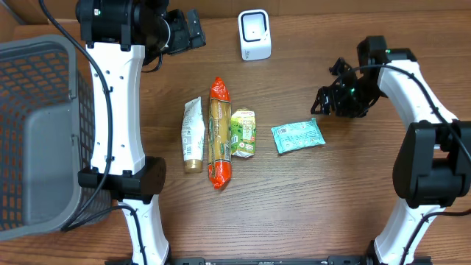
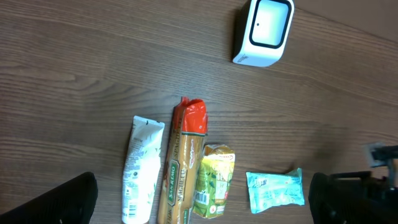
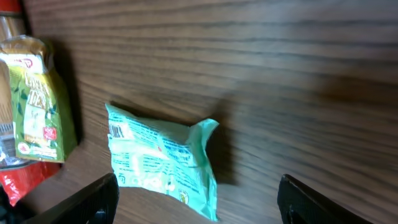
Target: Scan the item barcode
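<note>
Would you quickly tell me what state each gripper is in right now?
Left gripper: open, holding nothing.
Right gripper: open, holding nothing; teal packet lies free.

Left arm (image 1: 116,103), frame left: white shells noted, black joint housings, small dark screw holes, black cable (image 1: 107,147) run alongside. Right arm (image 1: 419,92), frame right: same colouring.
</note>
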`<move>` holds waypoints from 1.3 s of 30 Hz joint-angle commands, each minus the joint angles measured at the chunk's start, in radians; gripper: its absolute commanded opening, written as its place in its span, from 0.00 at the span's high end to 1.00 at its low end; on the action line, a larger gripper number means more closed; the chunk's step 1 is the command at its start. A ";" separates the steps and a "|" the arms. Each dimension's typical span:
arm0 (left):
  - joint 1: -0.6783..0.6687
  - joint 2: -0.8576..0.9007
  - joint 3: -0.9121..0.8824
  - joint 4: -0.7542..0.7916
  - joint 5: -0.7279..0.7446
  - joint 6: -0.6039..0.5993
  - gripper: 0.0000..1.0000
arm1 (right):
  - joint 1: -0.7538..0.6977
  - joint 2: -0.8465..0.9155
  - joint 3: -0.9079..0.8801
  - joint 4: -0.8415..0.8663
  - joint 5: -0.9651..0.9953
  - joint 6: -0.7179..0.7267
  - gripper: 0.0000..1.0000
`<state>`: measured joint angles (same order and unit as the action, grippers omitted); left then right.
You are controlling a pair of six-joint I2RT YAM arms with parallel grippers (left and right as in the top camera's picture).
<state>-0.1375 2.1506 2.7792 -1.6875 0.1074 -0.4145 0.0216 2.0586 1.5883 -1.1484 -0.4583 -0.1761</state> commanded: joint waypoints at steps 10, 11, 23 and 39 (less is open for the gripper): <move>-0.001 0.010 -0.005 -0.002 -0.011 0.019 0.00 | 0.018 0.029 -0.212 0.188 -0.121 -0.035 0.24; -0.001 0.010 -0.005 -0.002 -0.011 0.019 0.00 | 0.019 0.029 -0.228 0.204 -0.126 -0.034 0.25; -0.001 0.010 -0.005 -0.001 -0.004 0.014 0.00 | 0.088 0.029 -0.322 0.310 -0.129 -0.010 0.41; 0.113 -0.013 -0.001 -0.002 0.059 0.105 0.00 | 0.083 0.029 -0.292 0.260 -0.270 0.023 0.96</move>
<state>-0.0608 2.1506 2.7792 -1.6875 0.1417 -0.3359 0.1158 2.0640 1.2827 -0.8768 -0.6724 -0.1577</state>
